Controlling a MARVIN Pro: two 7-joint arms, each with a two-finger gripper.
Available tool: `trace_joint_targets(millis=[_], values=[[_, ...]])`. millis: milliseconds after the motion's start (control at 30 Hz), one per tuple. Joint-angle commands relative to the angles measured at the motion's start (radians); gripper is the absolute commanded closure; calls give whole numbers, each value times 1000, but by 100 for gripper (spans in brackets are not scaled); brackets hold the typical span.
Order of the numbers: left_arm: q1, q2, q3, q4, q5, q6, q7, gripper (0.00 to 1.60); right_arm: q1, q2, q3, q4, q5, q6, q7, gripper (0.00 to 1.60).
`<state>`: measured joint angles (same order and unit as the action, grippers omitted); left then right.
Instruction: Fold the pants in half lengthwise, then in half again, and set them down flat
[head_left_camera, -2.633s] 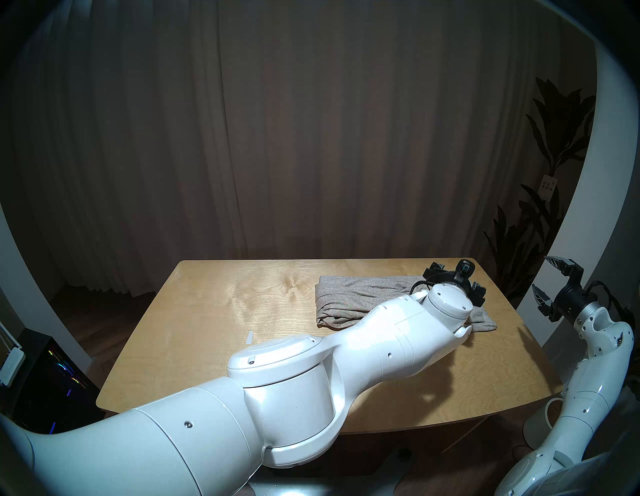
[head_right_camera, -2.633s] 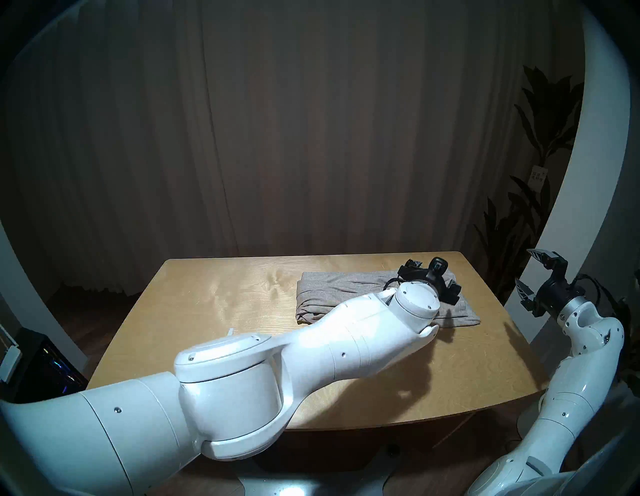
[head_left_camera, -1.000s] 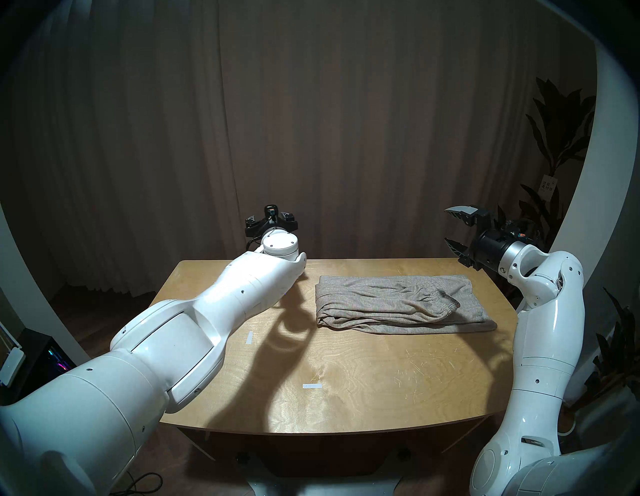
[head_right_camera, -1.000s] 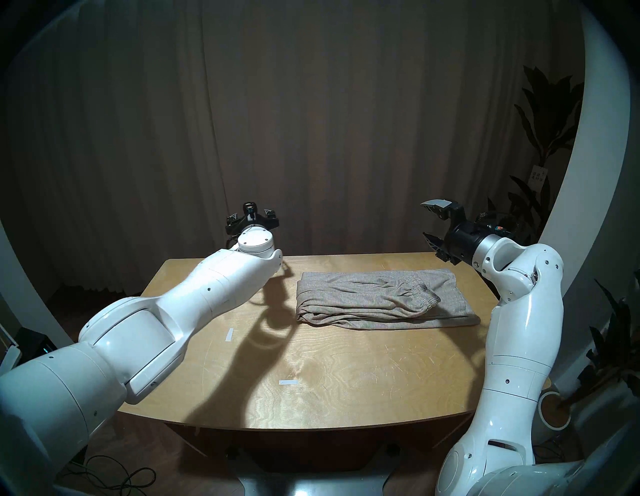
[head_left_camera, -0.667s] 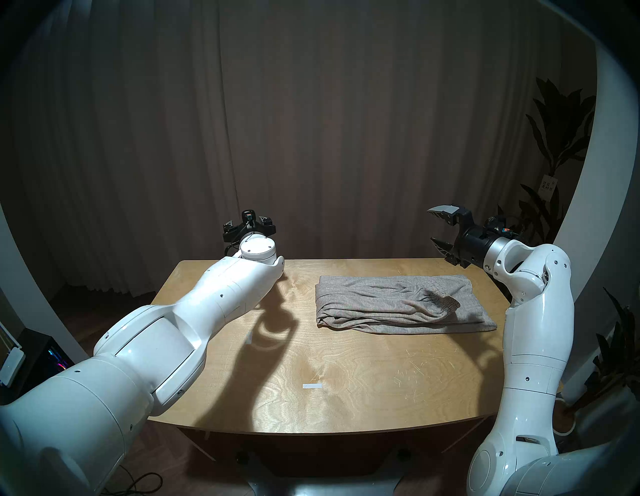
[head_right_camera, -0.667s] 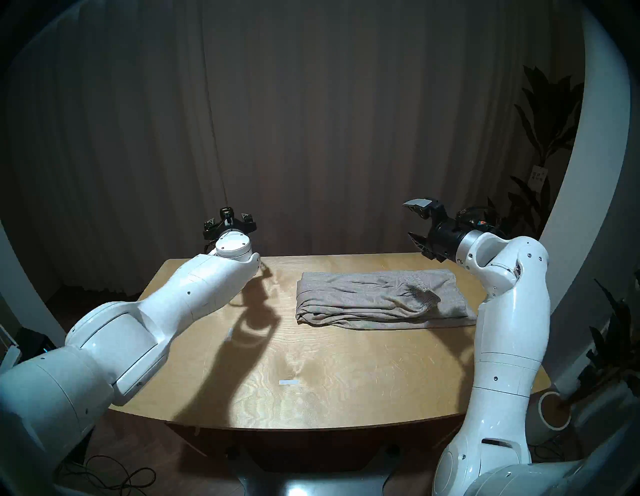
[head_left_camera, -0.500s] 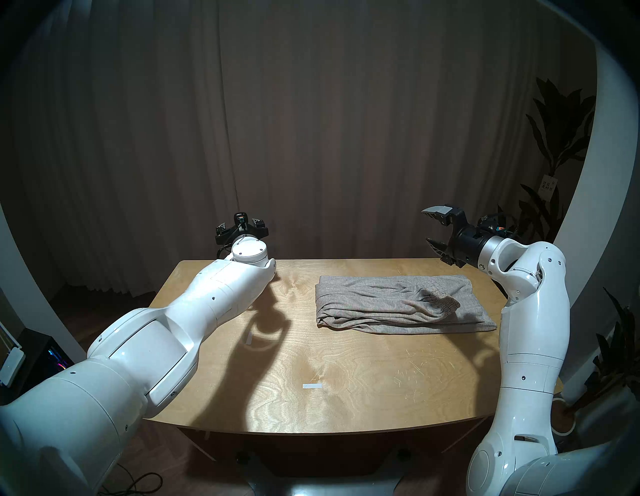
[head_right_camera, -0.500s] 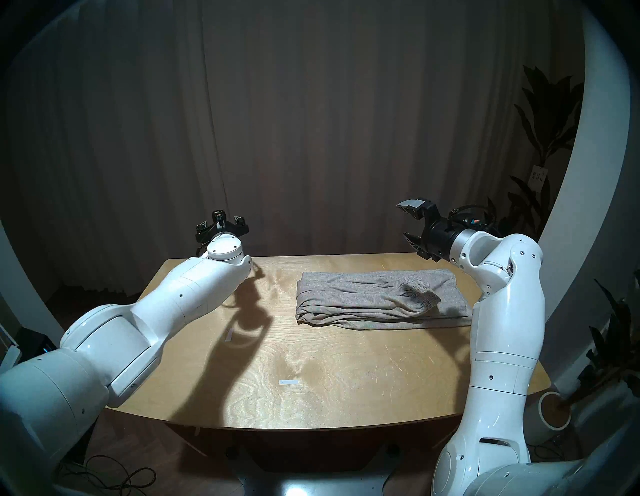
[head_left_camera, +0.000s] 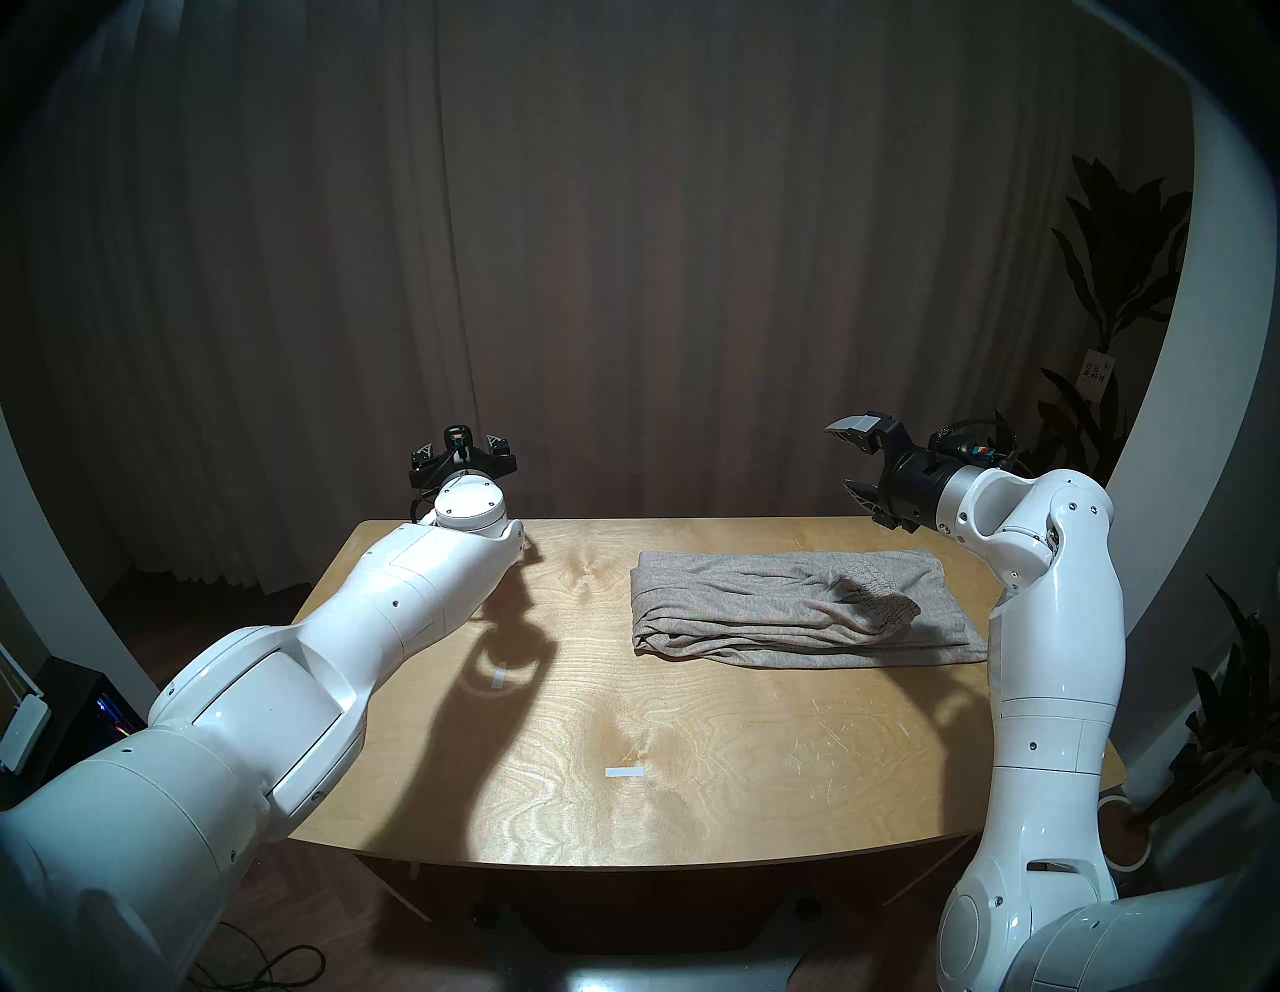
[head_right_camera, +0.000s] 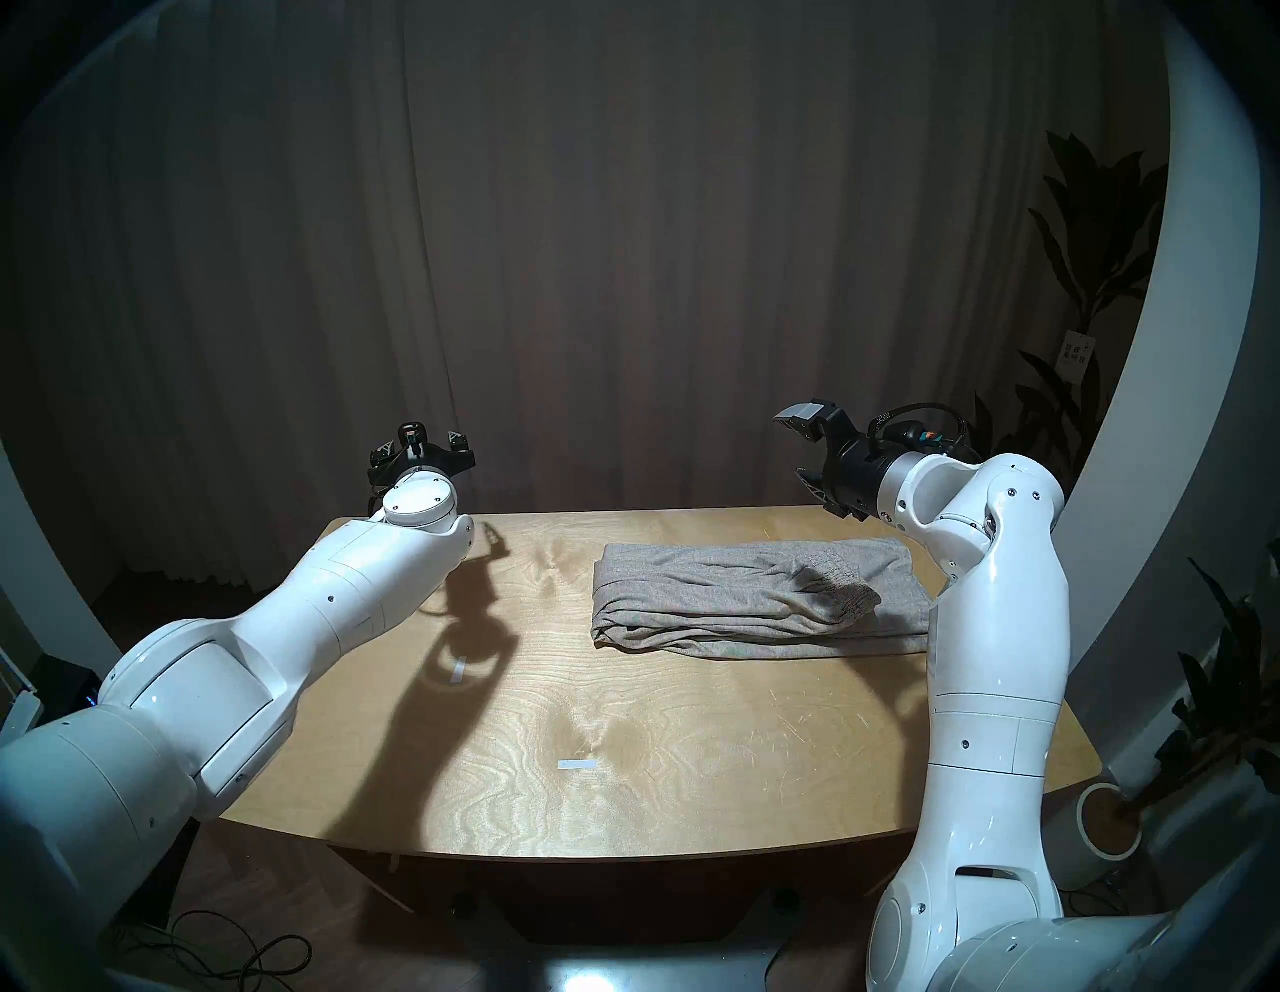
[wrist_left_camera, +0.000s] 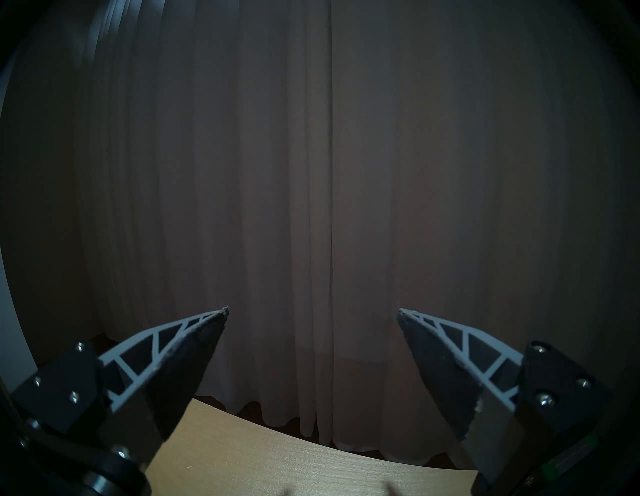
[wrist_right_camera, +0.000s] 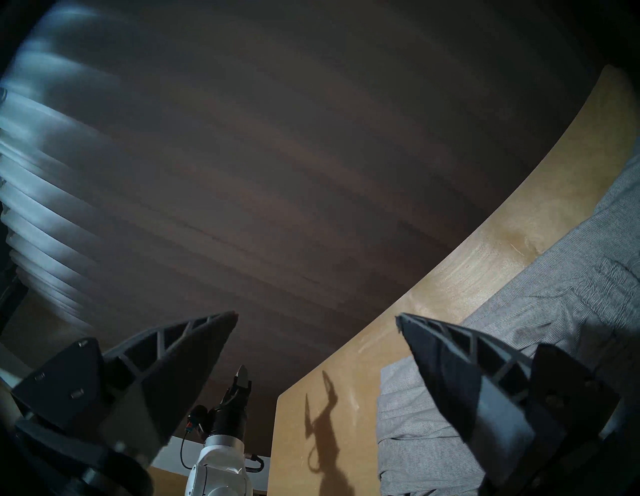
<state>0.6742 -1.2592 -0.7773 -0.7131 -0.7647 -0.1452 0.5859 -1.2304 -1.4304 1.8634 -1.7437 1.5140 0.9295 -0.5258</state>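
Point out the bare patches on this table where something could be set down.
The wooden table is bare along its near edge, around the white tape strip, and across its left half, under the left arm. The folded grey knit pants fill the far right.

Pants (head_left_camera: 796, 609): soft matt knit cloth, wrinkled. Table (head_left_camera: 692, 748): pale wood, smooth, light sheen, beneath spread jaws. Arms (head_left_camera: 429, 596): glossy white plastic.

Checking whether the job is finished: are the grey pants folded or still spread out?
Folded. The pants lie as a compact layered stack on the table, waistband on top, with neither tool touching them.
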Motion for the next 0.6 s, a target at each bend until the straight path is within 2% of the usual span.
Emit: trace_joint_targets(millis=[0, 567], values=[[-5, 28, -8, -40, -2, -13, -29, 0, 43, 23, -19, 4, -35, -10, 11, 0], [38, 75, -13, -106, -5, -18, -106, 0, 78, 57, -115, 60, -146, -26, 18, 0]])
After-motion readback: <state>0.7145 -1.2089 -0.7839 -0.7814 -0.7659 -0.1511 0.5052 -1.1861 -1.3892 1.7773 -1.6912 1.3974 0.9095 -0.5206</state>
